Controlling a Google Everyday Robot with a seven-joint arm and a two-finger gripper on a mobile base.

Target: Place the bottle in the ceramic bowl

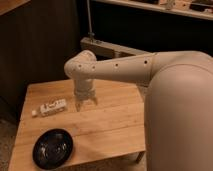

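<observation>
Reaching step: the gripper (pixel 86 104), apparently open and empty, hangs beside the bottle (pixel 52 107); next it must straddle it

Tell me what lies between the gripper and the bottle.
Only bare wooden tabletop, in the camera view: the open two-finger gripper hangs beside the small whitish bottle.
</observation>
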